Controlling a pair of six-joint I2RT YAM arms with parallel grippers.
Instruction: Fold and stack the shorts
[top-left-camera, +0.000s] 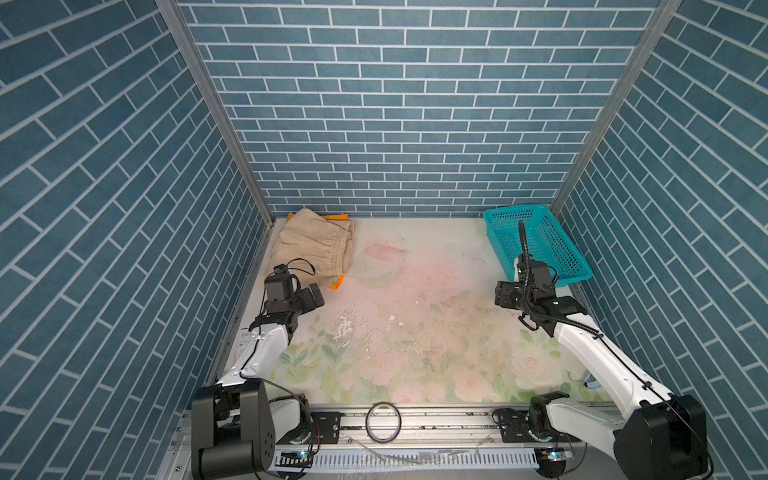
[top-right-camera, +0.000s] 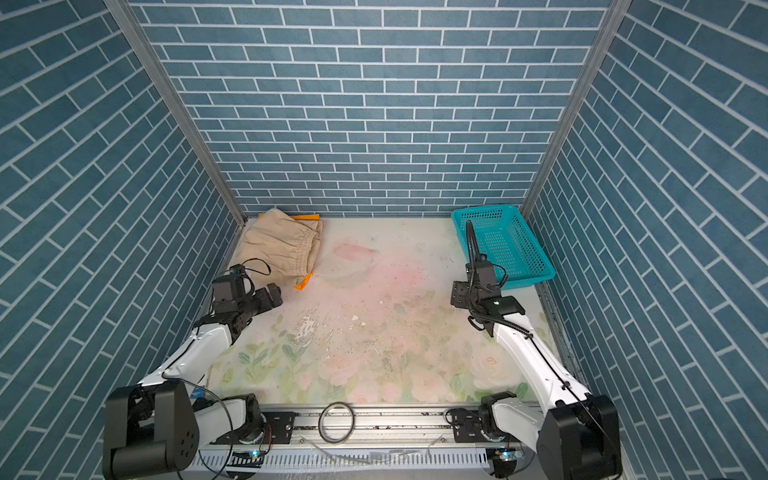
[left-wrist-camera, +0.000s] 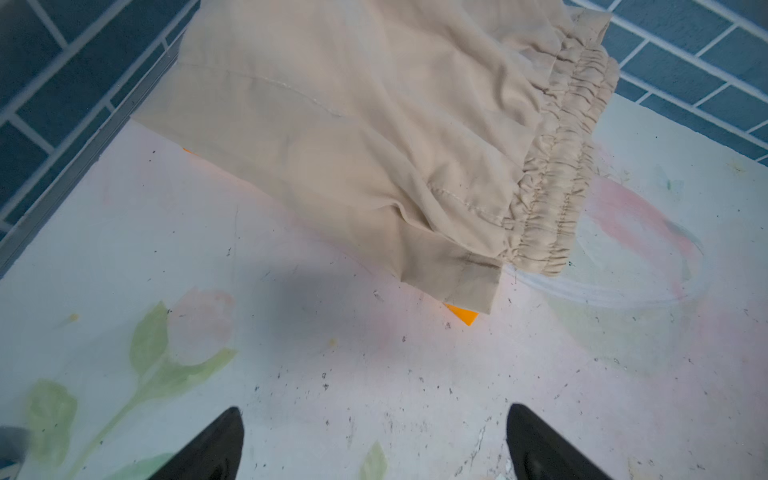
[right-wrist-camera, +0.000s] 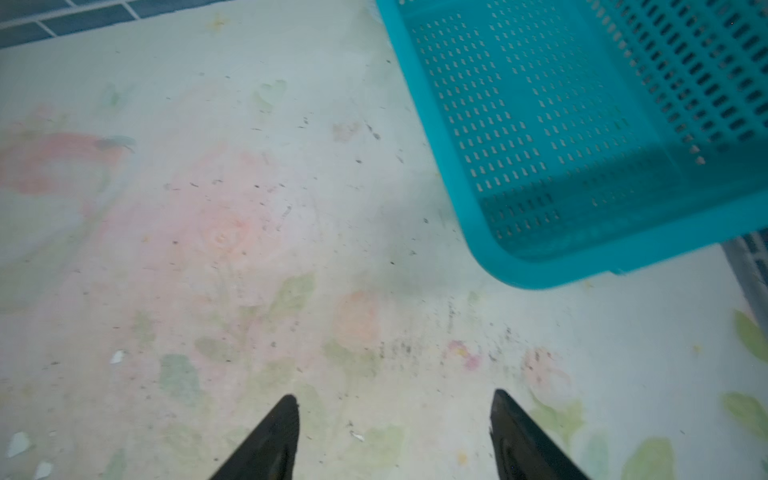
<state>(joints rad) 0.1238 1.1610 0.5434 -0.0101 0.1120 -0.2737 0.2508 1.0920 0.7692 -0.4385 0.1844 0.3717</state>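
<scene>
The beige shorts (top-left-camera: 311, 245) (top-right-camera: 282, 245) lie folded in the far left corner of the table, elastic waistband toward the middle. They rest on the orange shorts (top-left-camera: 337, 283) (top-right-camera: 302, 283), of which only corners stick out. In the left wrist view the beige shorts (left-wrist-camera: 374, 124) fill the upper part, with an orange corner (left-wrist-camera: 461, 314) below the hem. My left gripper (top-left-camera: 316, 297) (top-right-camera: 272, 296) (left-wrist-camera: 374, 411) hovers just in front of the stack, open and empty. My right gripper (top-left-camera: 505, 294) (top-right-camera: 459, 293) (right-wrist-camera: 395, 399) is open and empty over the floral table beside the basket.
A teal perforated basket (top-left-camera: 513, 209) (top-right-camera: 482, 209) (right-wrist-camera: 540, 278) stands empty in the far right corner, close behind the right wrist. Blue brick walls close in three sides. A black ring (top-left-camera: 383, 423) lies on the front rail. Chipped paint specks dot the table (top-left-camera: 415, 332).
</scene>
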